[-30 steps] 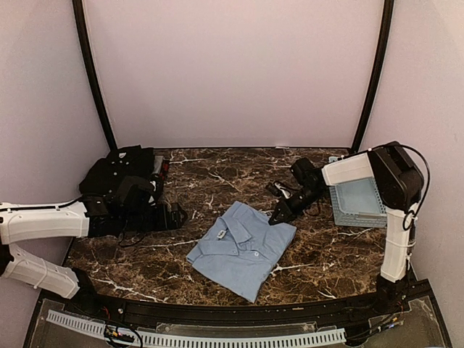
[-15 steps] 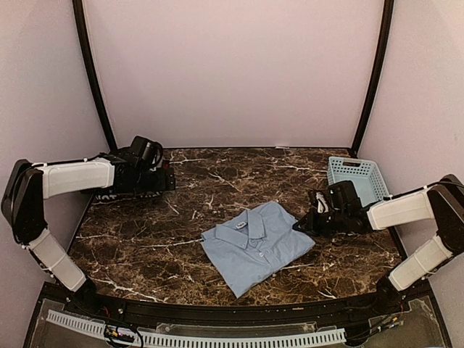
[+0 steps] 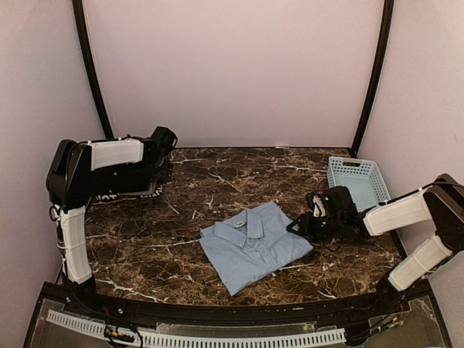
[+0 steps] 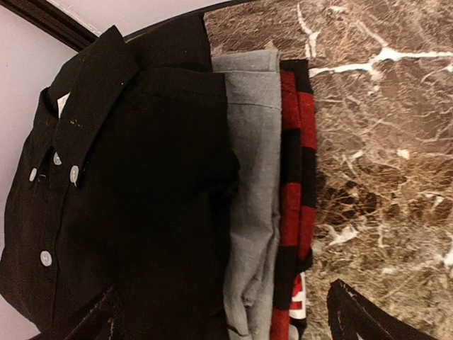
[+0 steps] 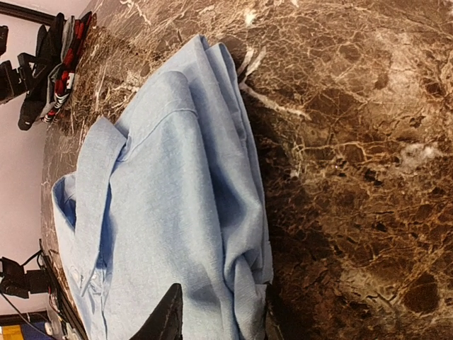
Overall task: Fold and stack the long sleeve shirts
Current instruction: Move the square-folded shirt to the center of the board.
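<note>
The light blue shirt [image 3: 254, 245] is seen folded at the middle of the tabletop [image 3: 145, 250], collar toward the far side. Over the last second it has been turned and nudged a little to the right. The right tool [image 3: 296, 226] has been brought low against its right edge. In the right wrist view only the finger ends are shown, with bunched cloth between them; whether the cloth is pinched cannot be told.

Beyond, the lattice basket [image 3: 355, 181] is left untouched at the right. At the far left corner the left tool [image 4: 225, 320] has been swung up and back, and it is held with its fingers well apart above the black shirt [image 4: 134, 198]. That shirt lies on a grey garment [image 4: 251, 177] and a red-and-black striped one [image 4: 294, 177].

Folding is judged done and stacking of the blue shirt outstanding. From above, the pile is largely hidden by the left arm.
</note>
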Robot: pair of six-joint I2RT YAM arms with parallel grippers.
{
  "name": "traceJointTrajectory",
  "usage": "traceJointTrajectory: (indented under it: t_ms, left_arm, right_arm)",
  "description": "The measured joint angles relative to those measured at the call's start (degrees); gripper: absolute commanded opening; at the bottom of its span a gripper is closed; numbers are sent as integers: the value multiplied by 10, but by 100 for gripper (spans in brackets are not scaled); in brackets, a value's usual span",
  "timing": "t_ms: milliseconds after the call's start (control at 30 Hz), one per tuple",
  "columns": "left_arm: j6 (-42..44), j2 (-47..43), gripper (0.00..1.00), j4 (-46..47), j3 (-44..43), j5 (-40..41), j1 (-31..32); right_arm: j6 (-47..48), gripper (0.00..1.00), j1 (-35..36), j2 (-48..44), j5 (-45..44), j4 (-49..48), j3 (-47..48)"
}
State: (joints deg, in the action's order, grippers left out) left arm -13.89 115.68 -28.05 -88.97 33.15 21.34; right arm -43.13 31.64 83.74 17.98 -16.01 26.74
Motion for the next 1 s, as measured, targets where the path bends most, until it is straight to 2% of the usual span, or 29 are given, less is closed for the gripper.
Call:
traceJointTrajectory:
  t_ms: [100, 300, 433, 533, 600, 700, 833, 1000]
  left_arm:
    - [16, 34, 99, -13, -20, 33, -6]
    - [32, 84, 81, -26, -35, 36, -19]
    - [36, 92, 57, -21, -35, 6, -21]
    - [33, 94, 31, -17, -35, -14, -20]
    - [33, 96, 19, -15, -35, -26, -18]
    - [27, 97, 9, -9, -34, -31, -9]
    - [10, 97, 3, 9, -26, -42, 21]
    - [-28, 97, 2, 27, -24, -69, 72]
  right_arm:
    - [7, 34, 0, 7, 1, -1, 5]
    - [13, 34, 0, 9, 4, -3, 9]
    - [15, 35, 0, 9, 7, -2, 12]
    - [19, 36, 0, 9, 6, 3, 19]
    - [23, 39, 0, 6, 6, 15, 26]
    - [33, 43, 0, -1, 3, 39, 40]
    - [45, 46, 1, -10, -3, 66, 60]
    - [58, 52, 1, -20, -13, 96, 63]
